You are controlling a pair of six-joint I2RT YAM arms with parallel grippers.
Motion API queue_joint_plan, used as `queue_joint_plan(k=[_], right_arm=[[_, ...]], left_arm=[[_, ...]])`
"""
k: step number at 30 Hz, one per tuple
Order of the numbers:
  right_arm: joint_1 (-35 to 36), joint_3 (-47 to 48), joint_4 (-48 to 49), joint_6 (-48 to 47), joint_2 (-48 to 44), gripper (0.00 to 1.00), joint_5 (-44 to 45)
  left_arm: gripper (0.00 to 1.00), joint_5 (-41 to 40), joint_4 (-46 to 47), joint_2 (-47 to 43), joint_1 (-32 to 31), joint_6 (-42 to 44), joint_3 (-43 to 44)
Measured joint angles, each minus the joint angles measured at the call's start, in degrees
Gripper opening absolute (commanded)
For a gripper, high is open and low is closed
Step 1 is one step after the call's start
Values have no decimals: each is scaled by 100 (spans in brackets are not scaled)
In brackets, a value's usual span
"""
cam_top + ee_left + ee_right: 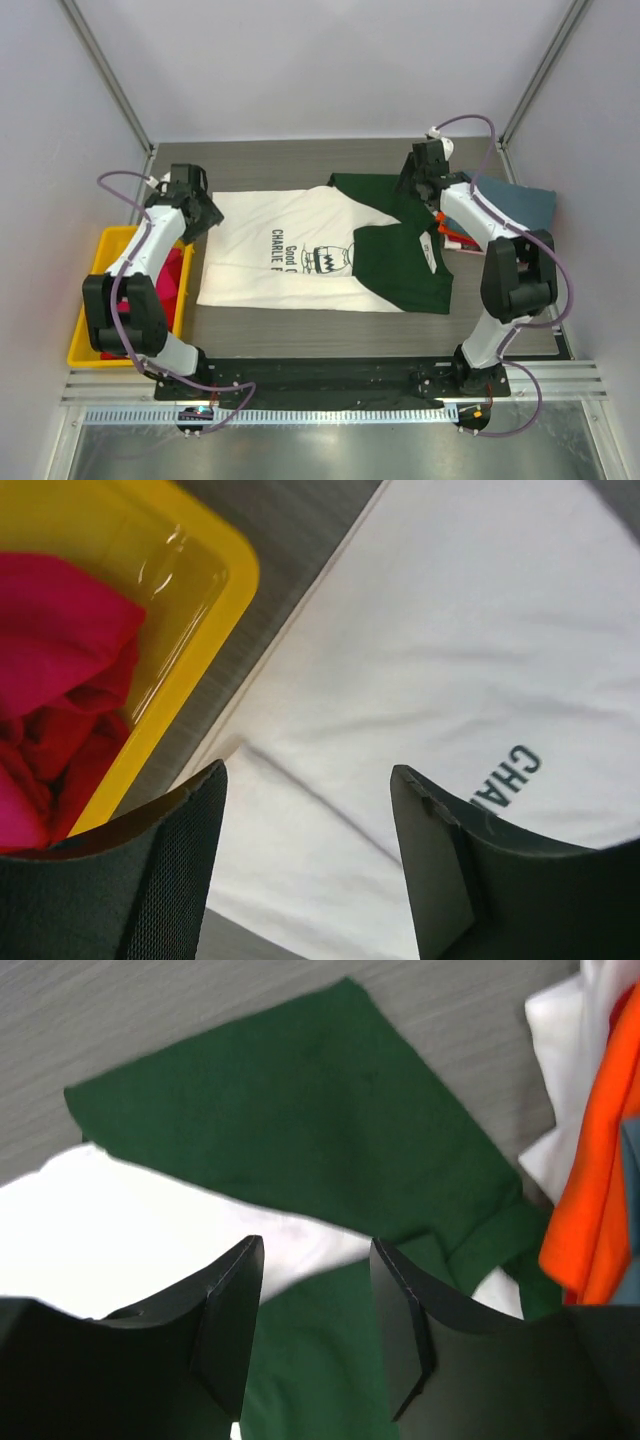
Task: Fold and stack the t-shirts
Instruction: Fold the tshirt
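T-shirt [250, 270], cream-white with green sleeves, lies spread on the table [300, 165]; left tool [308, 772] and right tool [316, 1244] hover released above it, grasping nothing.

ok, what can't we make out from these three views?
1) Chest print on the cream-white t-shirt: partly hidden by a fold from above; left wrist shows only "CHA", rest behind a finger.
2) Pile of other shirts: right arm covers most from above, right wrist frame crops it; count unclear.
3) Red cloth in the yellow bin: left arm hides most from above, left wrist frame crops it.
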Motion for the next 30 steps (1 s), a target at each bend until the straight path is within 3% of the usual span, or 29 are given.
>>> queue_joint_plan(k=[3,9,17,23,30], right_arm=[[-168,616,-72,-90,588,53,-142],[-345,1692,-192,-221,1823,65,-463],[-726,3051,-315,-363,3206,67,-901],[-984,3748,-339,-505,3880,68,-1228],[-1062,4393,-256,-479,4385,64,-2437]], left_arm=[[68,181,31,422,81,68,710],[70,564,179,1659,389,92,1947],[70,800,227,3075,463,87,3093],[69,841,348,3550,516,66,3515],[68,839,579,3705,608,-125,3528]])
